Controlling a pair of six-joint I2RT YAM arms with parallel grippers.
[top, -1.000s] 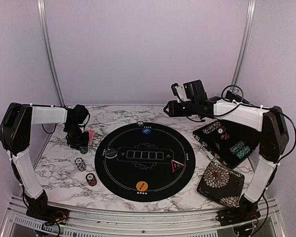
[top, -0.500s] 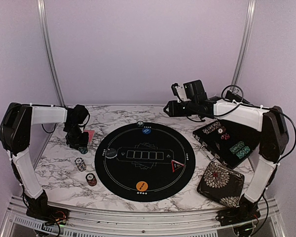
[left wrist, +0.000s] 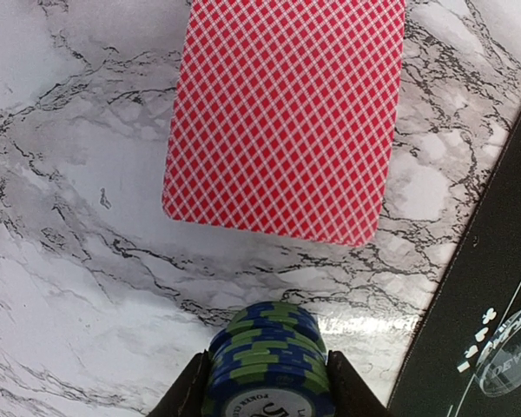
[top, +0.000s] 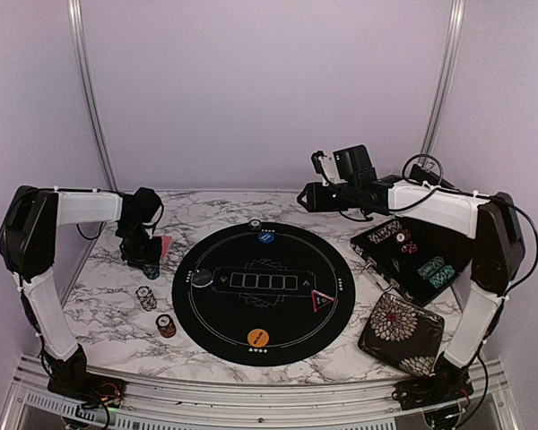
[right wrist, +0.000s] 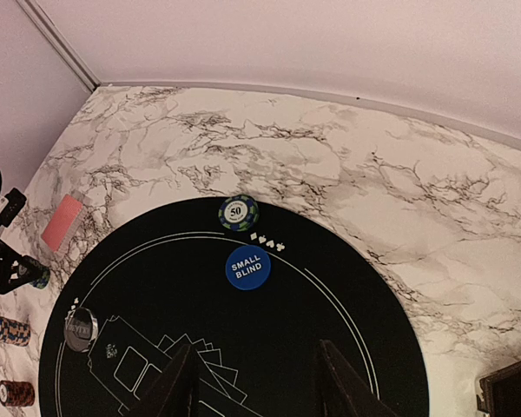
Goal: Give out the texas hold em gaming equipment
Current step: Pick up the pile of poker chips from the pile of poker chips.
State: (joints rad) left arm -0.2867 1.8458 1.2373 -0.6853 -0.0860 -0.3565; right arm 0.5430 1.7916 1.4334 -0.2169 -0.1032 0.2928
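My left gripper (left wrist: 269, 387) is shut on a stack of blue-and-green poker chips (left wrist: 269, 356), low over the marble just left of the round black mat (top: 287, 313). Just beyond it the red-backed playing cards (left wrist: 286, 113) lie face down. In the top view the left gripper (top: 146, 260) is at the mat's left edge. My right gripper (right wrist: 256, 347) hangs open and empty, high above the mat's far side. Below it lie a blue small-blind disc (right wrist: 247, 268) and a 50 chip (right wrist: 237, 211).
Two more chip stacks (top: 145, 296) (top: 166, 324) stand left of the mat. On the mat are an orange disc (top: 258, 338), a clear disc (top: 203, 279) and a red-edged triangle (top: 321, 300). An open black case (top: 421, 260) and a floral pouch (top: 402, 330) are at the right.
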